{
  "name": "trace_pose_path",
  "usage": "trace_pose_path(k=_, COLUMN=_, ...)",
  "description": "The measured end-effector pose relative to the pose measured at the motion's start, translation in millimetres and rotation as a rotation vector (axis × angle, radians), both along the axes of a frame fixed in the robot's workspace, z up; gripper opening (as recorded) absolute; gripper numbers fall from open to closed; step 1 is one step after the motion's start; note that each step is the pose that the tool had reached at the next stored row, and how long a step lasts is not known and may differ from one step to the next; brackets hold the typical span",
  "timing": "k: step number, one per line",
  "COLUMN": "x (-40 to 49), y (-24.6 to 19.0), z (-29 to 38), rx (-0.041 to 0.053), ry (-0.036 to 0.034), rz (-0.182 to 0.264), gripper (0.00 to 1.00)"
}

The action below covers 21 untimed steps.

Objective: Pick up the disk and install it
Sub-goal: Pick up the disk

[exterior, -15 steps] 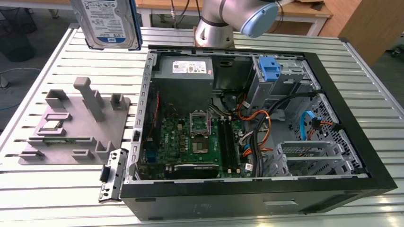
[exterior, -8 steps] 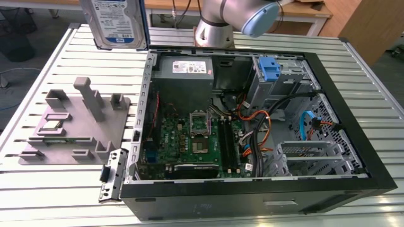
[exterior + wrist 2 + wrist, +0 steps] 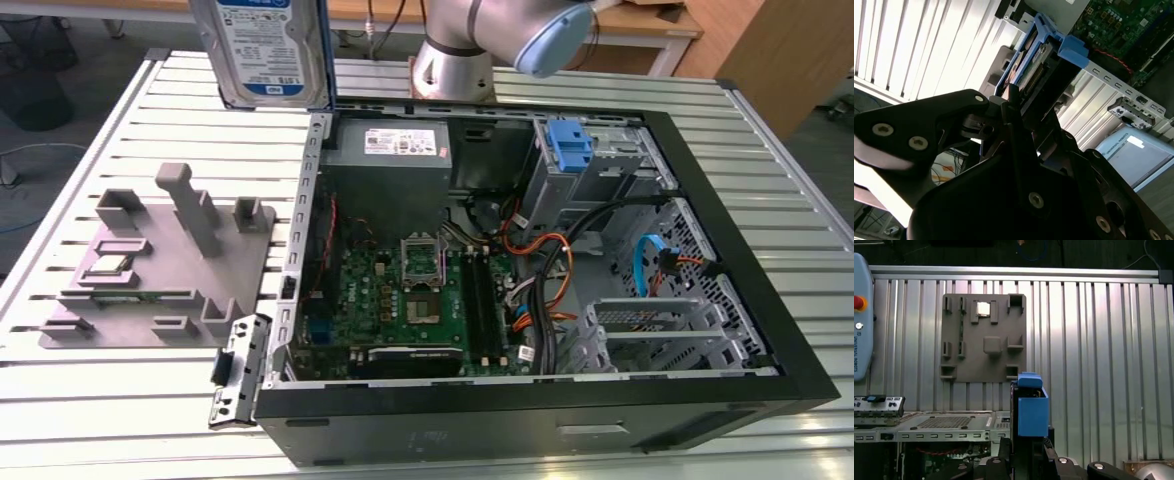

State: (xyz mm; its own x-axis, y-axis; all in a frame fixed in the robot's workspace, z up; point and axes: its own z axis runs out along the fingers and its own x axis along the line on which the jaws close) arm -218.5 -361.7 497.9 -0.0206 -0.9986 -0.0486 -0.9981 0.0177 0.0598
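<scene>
Carrying the disk [image 3: 260,50] well calls for a square, firm hold: the gripper [image 3: 1026,107] has its jaws clamped on it, raised clear of the table [image 3: 107,420] beside the open computer case [image 3: 467,430] (drive cage [image 3: 614,160] toward the exterior view's right). Any tilt would, I judge, hinder alignment.

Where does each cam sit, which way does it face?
Exterior view: off-arm, high, looking down into the open computer case, arm behind it.
First wrist view: faces the slatted table and fixture plate over the pincer.
Second wrist view: looks along the pincer's black body toward the case edge.
Both wrist views share the disk, gripped.
</scene>
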Motion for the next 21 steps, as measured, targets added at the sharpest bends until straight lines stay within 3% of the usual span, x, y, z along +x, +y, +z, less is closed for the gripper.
trace_pose_path(k=8, x=28.6, y=-3.2, z=0.0, rx=0.0000, ry=0.0032, rz=0.000, gripper=0.35)
trace_pose_path(k=14, x=51.8, y=-3.7, z=0.0, rx=-0.0001, ry=0.0070, rz=0.000, gripper=0.35)
trace_pose_path(k=21, x=72.9, y=-3.8, z=0.0, rx=0.0000, ry=0.0098, rz=0.000, gripper=0.35)
